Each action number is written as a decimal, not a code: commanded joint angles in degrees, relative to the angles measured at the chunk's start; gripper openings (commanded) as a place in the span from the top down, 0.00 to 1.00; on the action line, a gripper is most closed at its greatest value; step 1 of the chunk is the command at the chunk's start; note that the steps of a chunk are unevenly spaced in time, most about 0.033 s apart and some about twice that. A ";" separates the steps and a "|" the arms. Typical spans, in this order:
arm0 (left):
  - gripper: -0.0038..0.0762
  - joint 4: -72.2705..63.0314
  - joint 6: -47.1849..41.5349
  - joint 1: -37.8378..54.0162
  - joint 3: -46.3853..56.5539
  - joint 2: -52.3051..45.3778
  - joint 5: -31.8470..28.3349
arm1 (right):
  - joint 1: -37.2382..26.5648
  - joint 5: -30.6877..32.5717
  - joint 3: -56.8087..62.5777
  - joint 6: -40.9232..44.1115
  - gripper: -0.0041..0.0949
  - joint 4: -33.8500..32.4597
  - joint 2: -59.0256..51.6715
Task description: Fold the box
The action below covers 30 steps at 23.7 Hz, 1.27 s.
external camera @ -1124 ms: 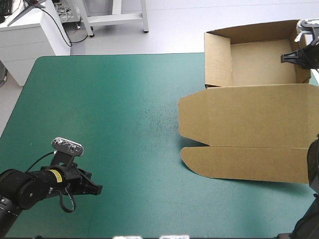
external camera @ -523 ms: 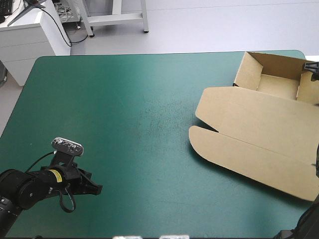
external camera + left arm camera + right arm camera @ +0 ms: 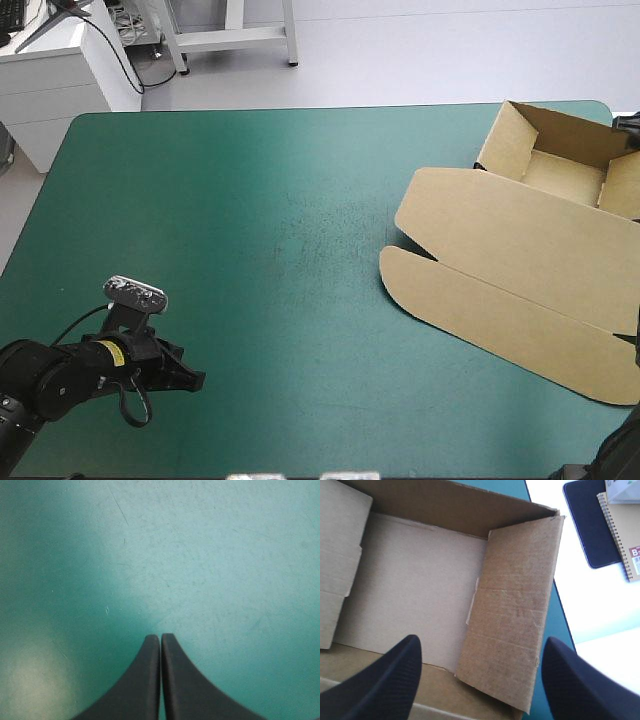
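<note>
Right gripper spread above box, side wall between its jaws; best to centre on that wall before pinching. Left gripper pressed together over teal-green cover

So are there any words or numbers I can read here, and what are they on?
"B": red label on the spiral notebook, beyond the table; the rest is blurred.
Box: no print shows.
Yellow sticker on the robot: too small to read.
</note>
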 commanded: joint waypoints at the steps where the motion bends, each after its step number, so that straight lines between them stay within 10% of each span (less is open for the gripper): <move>1: 0.96 -0.29 0.00 -0.41 -1.47 -0.41 -2.85 | -0.37 -0.16 -2.00 -0.63 0.49 3.63 -6.58; 7: 0.96 -0.64 0.00 -0.41 -1.47 -0.41 -3.41 | -0.23 0.25 -2.00 -2.62 0.98 10.90 -11.36; 12: 0.96 -2.31 0.00 -0.41 -1.47 -0.41 -3.41 | 0.00 0.25 -1.89 -5.11 0.97 20.66 -15.02; 18: 0.96 -2.86 0.00 -0.41 -1.47 -0.41 -5.62 | 7.43 0.25 0.32 -5.11 0.97 17.58 -19.38; 30: 0.96 2.13 2.69 -0.41 -1.42 -1.78 -8.27 | 23.03 -5.44 44.48 -10.62 0.97 12.37 -43.89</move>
